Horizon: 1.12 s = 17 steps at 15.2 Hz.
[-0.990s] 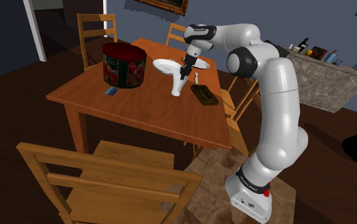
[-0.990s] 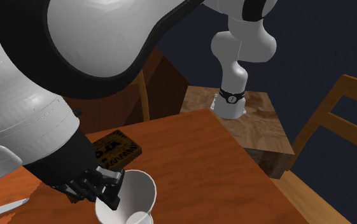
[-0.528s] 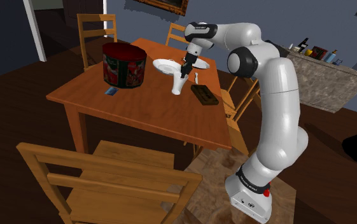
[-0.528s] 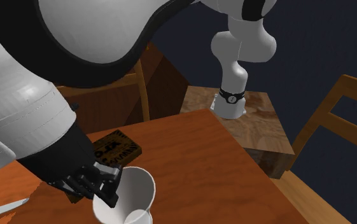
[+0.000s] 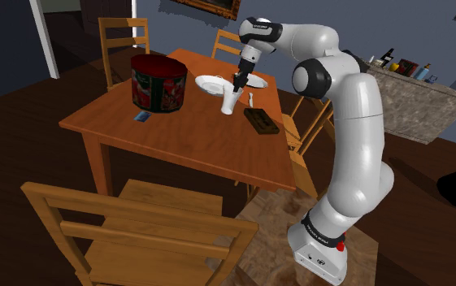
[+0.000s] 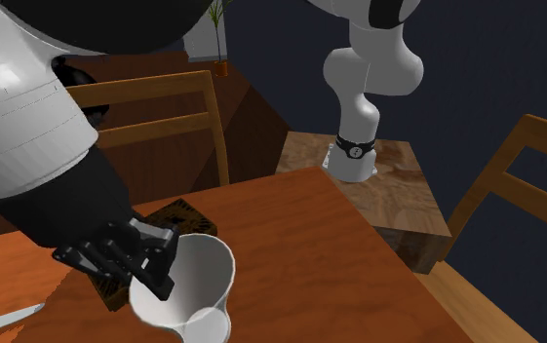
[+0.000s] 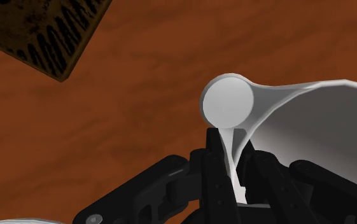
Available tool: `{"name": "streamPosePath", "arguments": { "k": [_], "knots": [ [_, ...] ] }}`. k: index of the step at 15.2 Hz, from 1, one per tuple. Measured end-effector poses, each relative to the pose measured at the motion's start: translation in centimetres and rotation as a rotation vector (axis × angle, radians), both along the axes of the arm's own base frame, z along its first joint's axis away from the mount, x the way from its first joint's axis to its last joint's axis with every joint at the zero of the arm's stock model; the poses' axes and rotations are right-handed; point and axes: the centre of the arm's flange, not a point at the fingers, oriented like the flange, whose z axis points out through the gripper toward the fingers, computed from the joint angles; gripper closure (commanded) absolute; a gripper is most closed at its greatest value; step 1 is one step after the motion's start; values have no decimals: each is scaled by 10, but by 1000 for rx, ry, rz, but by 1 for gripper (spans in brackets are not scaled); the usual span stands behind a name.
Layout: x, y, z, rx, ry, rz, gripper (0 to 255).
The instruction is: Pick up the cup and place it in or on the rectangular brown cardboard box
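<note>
Carry step, I judge: the claw pinches the white cup by its rim, seemingly clear of the desk; next, swing toward the shoulder view's right, over the flat brown box; then release.

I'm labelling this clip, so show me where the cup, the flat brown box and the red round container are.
white cup (image 6: pixel 201 278), second exterior view, on the inside of its wall.
flat brown box (image 5: pixel 262 121), shoulder view, on the middle of its top.
red round container (image 5: pixel 158 89), shoulder view, on its side wall.

White cup; black gripper; orange-brown table; red patterned tub.
</note>
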Motion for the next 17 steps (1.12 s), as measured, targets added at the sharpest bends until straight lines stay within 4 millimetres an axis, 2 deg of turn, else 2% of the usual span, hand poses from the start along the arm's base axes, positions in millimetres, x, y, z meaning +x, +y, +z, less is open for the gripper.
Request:
{"name": "streamPosePath", "arguments": {
  "k": [12, 17],
  "knots": [
    [0, 1, 63, 0, 0, 0, 255],
    [-32, -38, 78, 0, 0, 0, 255]
  ]
}}
